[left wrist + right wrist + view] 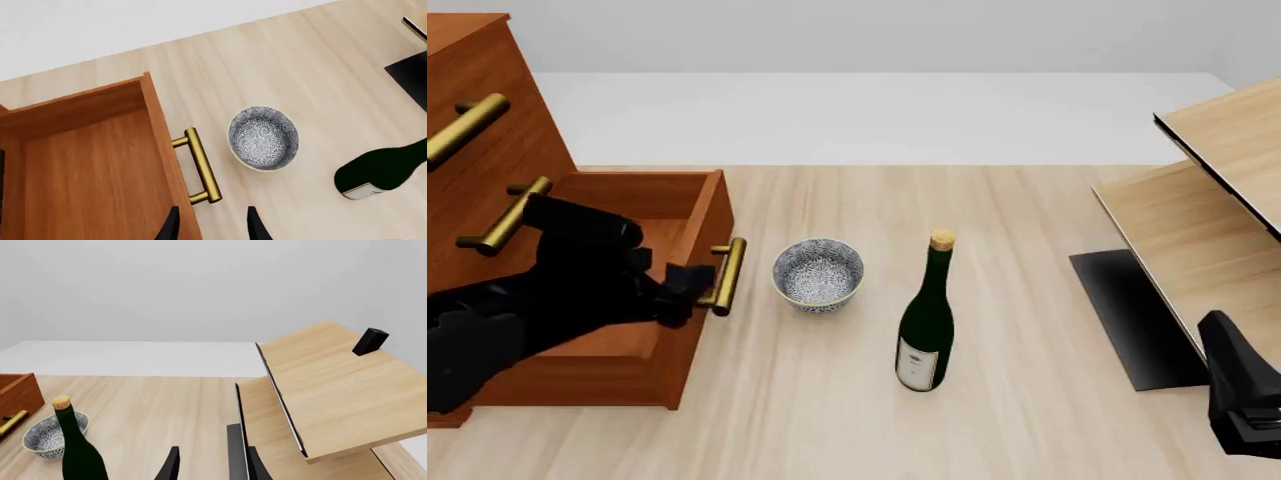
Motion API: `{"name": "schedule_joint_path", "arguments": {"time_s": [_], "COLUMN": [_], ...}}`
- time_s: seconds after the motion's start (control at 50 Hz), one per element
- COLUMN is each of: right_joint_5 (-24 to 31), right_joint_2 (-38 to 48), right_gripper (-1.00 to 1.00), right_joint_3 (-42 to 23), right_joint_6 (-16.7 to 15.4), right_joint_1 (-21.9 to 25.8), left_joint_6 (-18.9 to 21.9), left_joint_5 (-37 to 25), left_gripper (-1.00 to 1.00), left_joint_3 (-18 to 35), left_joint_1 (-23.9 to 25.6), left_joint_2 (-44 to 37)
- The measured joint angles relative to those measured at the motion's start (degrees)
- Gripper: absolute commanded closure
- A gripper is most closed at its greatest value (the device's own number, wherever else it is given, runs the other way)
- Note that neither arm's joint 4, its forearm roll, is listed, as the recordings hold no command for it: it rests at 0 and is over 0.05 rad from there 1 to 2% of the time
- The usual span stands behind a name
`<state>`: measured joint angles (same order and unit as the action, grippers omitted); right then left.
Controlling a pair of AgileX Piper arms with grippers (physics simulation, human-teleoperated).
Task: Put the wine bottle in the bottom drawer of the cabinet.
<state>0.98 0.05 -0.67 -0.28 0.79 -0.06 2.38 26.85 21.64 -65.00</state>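
At left, the cabinet [481, 120] has its bottom drawer [641, 250] pulled out and bare inside; our left gripper [690, 283] sits by its brass handle [729, 275], jaws parted and holding nothing. Right of the speckled bowl [818, 273], the wine bottle [928, 320] stands upright on the bench [1014, 220], not yet picked up. Our right gripper [210, 465] hangs near the pale shelf unit [1214, 200], well apart, jaws parted and holding nothing.

All three views are bright and evenly lit, sharp from edge to edge, without blur or glare. Shadows are very faint; the wine bottle [925, 330] throws almost none on the worktop [988, 420].
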Motion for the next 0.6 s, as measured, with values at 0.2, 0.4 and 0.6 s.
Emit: {"name": "schedule_joint_path", "arguments": {"time_s": [0.2, 0.4, 0.6], "right_joint_5": [0.0, 0.1, 0.1], "right_joint_2": [0.0, 0.0, 0.0], "right_gripper": [-1.00, -1.00, -1.00], "right_joint_3": [0.0, -0.1, -0.2], "right_joint_6": [0.0, 0.0, 0.0], "right_joint_1": [0.1, 0.1, 0.1], "left_joint_6": [0.3, 0.0, -0.9], "left_joint_5": [-4.9, -6.2, -5.4], "left_gripper": [-1.00, -1.00, -1.00], "left_joint_3": [3.3, 6.8, 9.8], "left_joint_1": [1.8, 6.9, 11.6], "left_joint_2": [5.4, 8.9, 10.0]}}
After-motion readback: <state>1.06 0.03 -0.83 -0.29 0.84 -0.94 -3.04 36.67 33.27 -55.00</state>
